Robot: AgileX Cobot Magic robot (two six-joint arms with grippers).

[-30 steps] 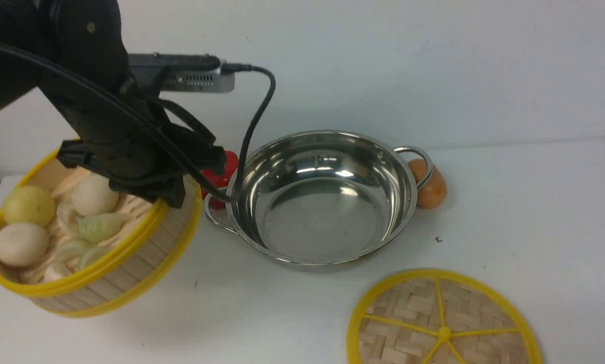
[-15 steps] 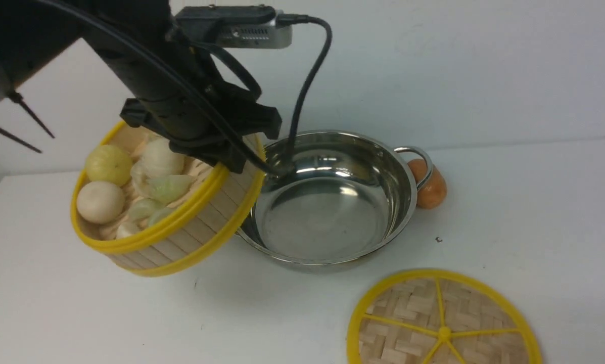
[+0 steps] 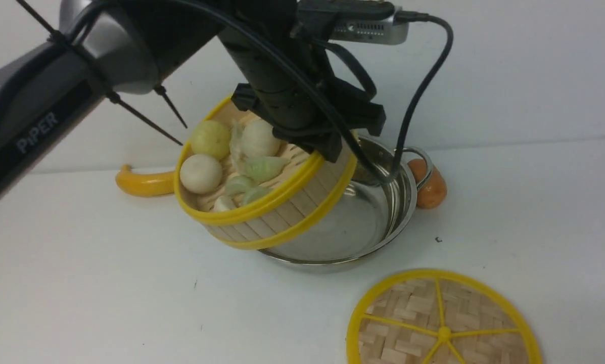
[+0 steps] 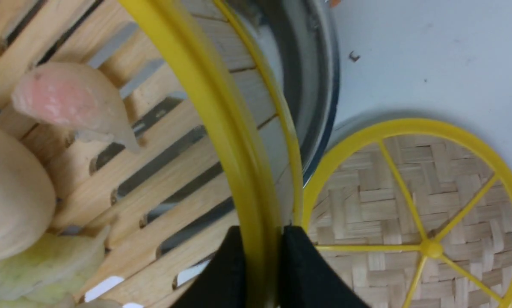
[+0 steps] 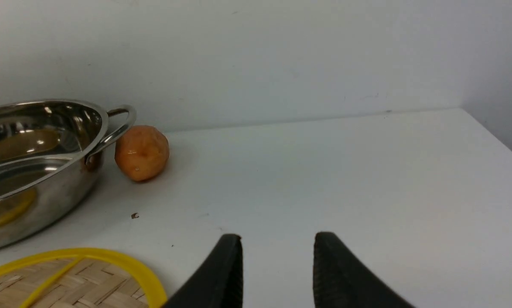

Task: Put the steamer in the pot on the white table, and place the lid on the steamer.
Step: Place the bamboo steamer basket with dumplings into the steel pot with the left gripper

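A yellow banana-shaped toy (image 3: 143,183) lies far left on the desk (image 3: 80,283). Next to it, the left hand (image 4: 262,241) pinches the yellow rim of the steamer (image 3: 262,212), holding it tilted above the left half of the pot (image 3: 383,217). An orange toy (image 3: 431,189) sits just beside the pot's right handle. The lid (image 3: 444,323) lies flat, nearer the camera. The right hand (image 5: 278,239) hovers spread and empty over the desk.
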